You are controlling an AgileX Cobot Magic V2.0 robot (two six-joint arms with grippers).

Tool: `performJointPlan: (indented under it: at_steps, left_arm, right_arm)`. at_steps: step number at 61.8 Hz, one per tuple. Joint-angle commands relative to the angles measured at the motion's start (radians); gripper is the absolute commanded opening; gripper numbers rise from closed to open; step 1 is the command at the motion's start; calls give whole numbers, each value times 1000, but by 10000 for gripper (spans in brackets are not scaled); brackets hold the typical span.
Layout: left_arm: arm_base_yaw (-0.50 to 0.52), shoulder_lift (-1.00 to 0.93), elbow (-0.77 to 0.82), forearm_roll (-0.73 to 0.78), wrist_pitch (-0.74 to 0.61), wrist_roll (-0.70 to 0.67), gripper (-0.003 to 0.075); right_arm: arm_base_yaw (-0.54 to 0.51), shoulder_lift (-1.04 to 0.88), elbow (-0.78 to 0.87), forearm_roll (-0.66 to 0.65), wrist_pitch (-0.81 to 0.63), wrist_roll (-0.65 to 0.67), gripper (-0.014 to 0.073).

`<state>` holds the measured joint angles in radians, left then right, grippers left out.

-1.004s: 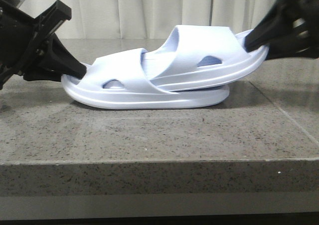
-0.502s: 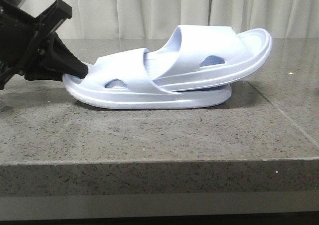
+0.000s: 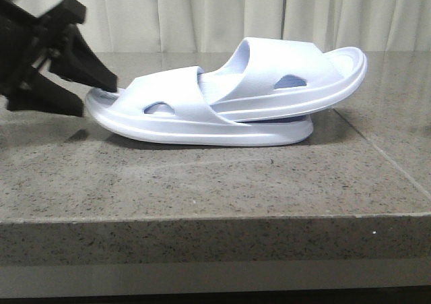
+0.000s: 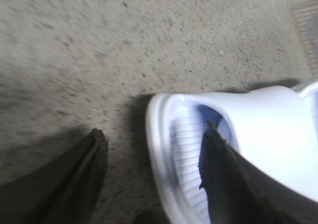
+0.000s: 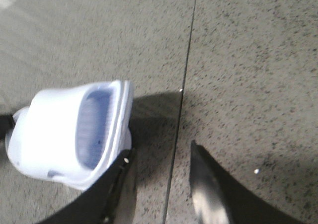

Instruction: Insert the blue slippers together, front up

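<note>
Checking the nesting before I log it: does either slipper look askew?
Yes. The upper slipper is tucked under the lower slipper's strap but tilted, its far end raised rather than lying flat. No visible damage.

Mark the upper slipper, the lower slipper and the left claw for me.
Upper slipper (image 3: pixel 283 65): front view, on its strap.
Lower slipper (image 3: pixel 202 130): front view, on its sole's side.
Left claw (image 4: pixel 151 164): left wrist view, midway between the open fingertips.
</note>
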<state>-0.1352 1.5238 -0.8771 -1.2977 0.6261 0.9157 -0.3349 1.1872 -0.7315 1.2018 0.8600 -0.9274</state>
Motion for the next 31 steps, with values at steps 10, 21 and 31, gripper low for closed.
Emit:
performJointPlan:
  at_steps: [10,21,31]
  left_arm:
    - [60,-242,-87,559,36,-389,421]
    - [60,-423,-87,977,113,-669,421]
    - [60,-553,-85,1231,183,-832,421]
  right_arm:
    - [138,-139,-65,-251,-24,185,300]
    - [211,-238,-165,-712,25,566,300]
    - [258,-323,-172,-1011,94,785,300]
